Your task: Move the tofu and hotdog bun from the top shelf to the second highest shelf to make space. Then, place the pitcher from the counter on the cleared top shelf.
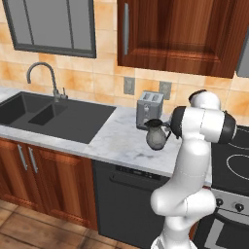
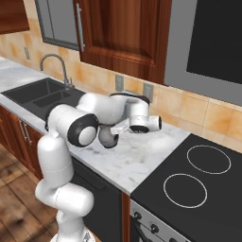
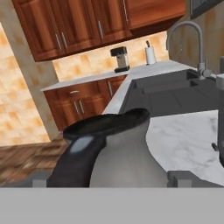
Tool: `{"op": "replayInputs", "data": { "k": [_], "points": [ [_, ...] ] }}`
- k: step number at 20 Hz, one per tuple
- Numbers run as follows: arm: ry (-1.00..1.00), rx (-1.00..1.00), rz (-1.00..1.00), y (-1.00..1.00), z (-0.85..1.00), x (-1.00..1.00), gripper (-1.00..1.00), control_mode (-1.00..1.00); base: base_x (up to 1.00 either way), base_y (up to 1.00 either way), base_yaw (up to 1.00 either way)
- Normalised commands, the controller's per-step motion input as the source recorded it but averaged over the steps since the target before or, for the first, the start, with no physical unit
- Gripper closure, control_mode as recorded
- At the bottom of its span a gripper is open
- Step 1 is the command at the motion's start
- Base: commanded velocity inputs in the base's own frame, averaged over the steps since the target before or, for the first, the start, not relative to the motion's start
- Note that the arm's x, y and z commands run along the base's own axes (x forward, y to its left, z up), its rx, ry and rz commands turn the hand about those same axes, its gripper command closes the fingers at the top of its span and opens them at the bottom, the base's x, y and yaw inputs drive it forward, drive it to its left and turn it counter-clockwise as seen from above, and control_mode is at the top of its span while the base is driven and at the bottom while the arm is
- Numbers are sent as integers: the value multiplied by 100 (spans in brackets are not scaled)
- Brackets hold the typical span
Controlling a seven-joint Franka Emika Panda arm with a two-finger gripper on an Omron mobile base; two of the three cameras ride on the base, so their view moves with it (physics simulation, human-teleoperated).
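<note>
1. The pitcher (image 1: 156, 135) sits upright on the counter (image 1: 121, 141), about midway between front and back, just in front of the silver toaster (image 1: 149, 109) and between the black sink (image 1: 53, 116) and the stovetop (image 2: 198, 182). Makes sense as a pickup spot: bare worktop in front of it, handle on the stove side, where the arm stands.

2. The arm is folded in low over the counter, wrist turned sideways so the hand comes at the jug from the stove side rather than from above. My guess is that's to get at the neck or handle, since the belly looks too fat to span.

3. The gripper (image 3: 107, 180) has its jaws spread wide and nothing between them is clamped. In the hand view the pitcher's dark rim (image 3: 109, 123) and handle (image 3: 76, 164) sit right in front of the fingertips (image 3: 178, 178), pretty much centred between them.

4. Can't tell if the fingers are touching the jug yet; it looks very close, but not gripped.

5. Judging by this, it's the pitcher-grab step. The fridge, tofu and bun aren't in shot, so no idea whether that shelf is cleared.
</note>
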Motion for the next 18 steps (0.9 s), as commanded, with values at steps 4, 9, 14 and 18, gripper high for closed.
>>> {"op": "replayInputs", "data": {
  "k": [4,9,14,18],
  "points": [
    [2,-1,0,29,-24,-7,100,-100,0,0,0],
    [1,0,0,11,-5,0,100,-100,0,0,0],
    [0,0,0,3,0,0,100,-100,0,0,0],
    [-8,0,0,38,0,-14,100,-100,0,0,0]
  ]
}}
